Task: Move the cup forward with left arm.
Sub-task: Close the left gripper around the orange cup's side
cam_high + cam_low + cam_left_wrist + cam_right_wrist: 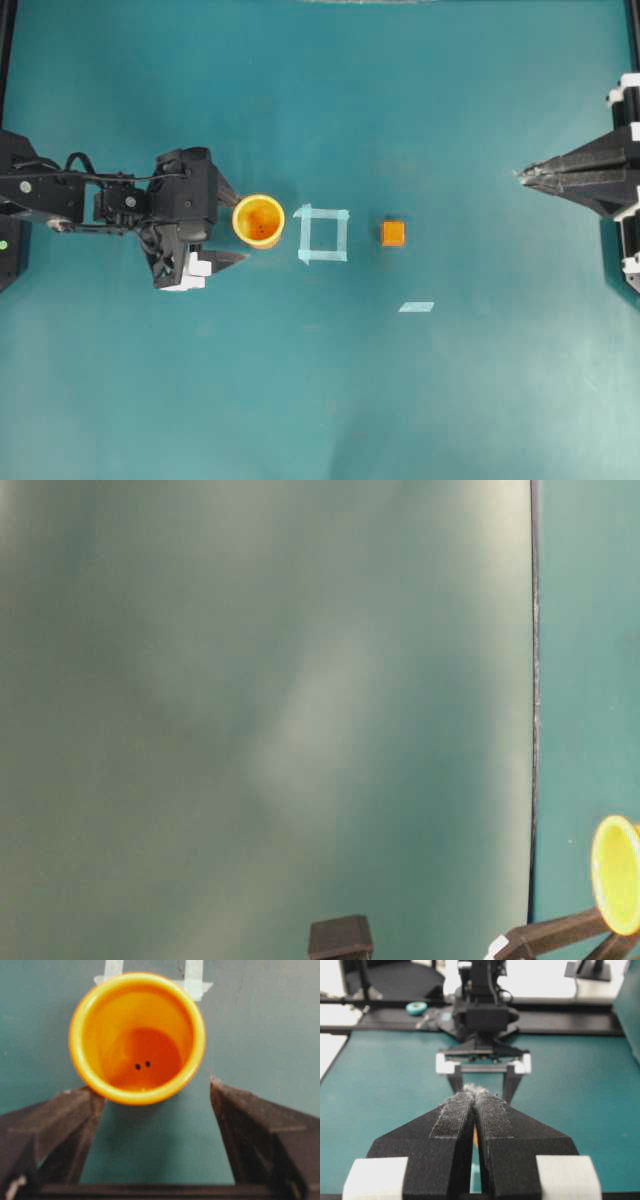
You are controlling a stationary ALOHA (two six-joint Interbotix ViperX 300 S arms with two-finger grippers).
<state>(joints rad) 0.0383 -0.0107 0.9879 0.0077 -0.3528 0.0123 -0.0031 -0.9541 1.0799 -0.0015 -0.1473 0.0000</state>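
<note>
Overhead view shows my left pincer (236, 226) spread around the cup (259, 221), which stands upright on the tabletop (450, 390) just left of a tape square (324, 234). My right pincer (522, 175) rests pressed together, far right.

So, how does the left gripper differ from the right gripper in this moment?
The left gripper is open, its fingers spread at either side of the cup; the right gripper is shut, pads pressed together with nothing between. The left one works near the table's middle, by the tape square, while the right one waits at the far edge. Both are black, two-fingered, and point toward each other.
</note>
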